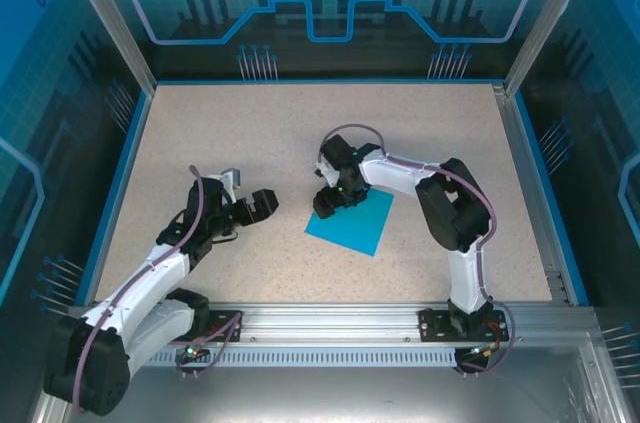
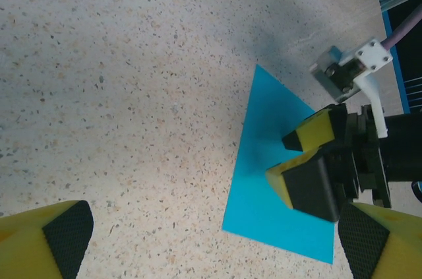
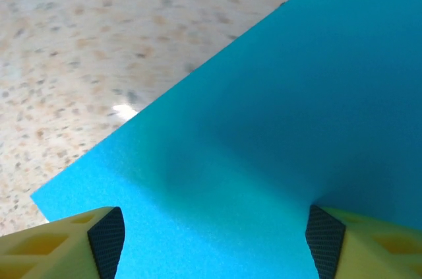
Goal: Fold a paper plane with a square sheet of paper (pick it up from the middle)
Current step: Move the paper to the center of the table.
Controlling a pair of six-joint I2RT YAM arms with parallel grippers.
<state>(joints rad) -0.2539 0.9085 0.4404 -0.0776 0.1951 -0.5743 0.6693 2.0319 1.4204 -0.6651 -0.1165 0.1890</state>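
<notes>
The square sheet of paper (image 1: 352, 223) is bright cyan-blue and lies flat on the speckled table, with no crease that I can see. My right gripper (image 1: 334, 206) is down on its far-left part. In the right wrist view its jaws stand wide apart, and the black pads (image 3: 105, 239) rest on the sheet (image 3: 264, 114), with bare paper between them. My left gripper (image 1: 245, 215) hangs open to the left of the sheet and holds nothing. Its wrist view shows the sheet (image 2: 264, 193) and the right gripper's yellow fingers (image 2: 297, 170) on it. There is no paper plane in view.
The table (image 1: 250, 133) is walled by aluminium frame posts and blue panels on the left, right and far sides. A metal rail (image 1: 330, 321) with both arm bases runs along the near edge. Bare tabletop lies beyond and left of the sheet.
</notes>
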